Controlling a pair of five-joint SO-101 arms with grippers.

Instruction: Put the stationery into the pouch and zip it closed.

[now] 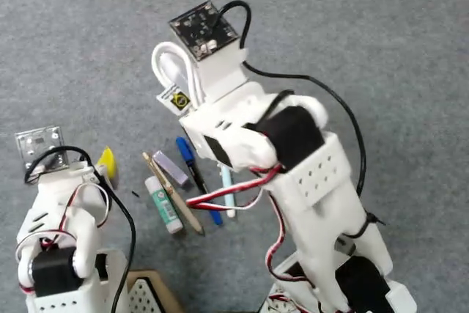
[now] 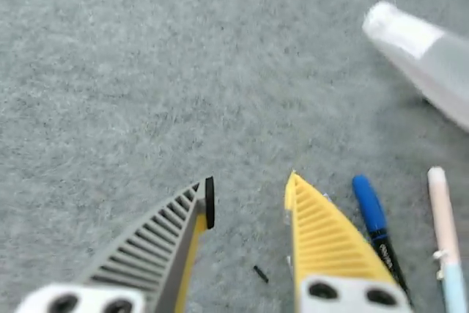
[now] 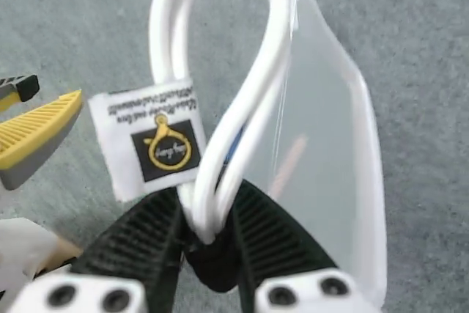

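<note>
My right gripper [image 3: 209, 214] is shut on the base of a clear pouch's white loop handle, beside its label tag [image 3: 150, 141]. In the high view the pouch's loop [image 1: 174, 71] sticks out from under the right arm, held above the stationery. On the grey mat lie a glue stick [image 1: 163, 204], a wooden stick [image 1: 174, 194], a purple eraser [image 1: 170, 168], a blue pen [image 1: 195, 178] and a pale blue pen [image 1: 228, 192]. My left gripper [image 2: 249, 196] is open and empty just left of them, with the blue pen [image 2: 374, 218] close to its yellow finger [image 2: 322, 232].
The grey felt mat [image 1: 381, 49] covers the table, with free room at the back and right. A small black speck [image 1: 135, 194] lies near the glue stick. A brown board corner [image 1: 150, 291] sits at the front edge by the left arm's base.
</note>
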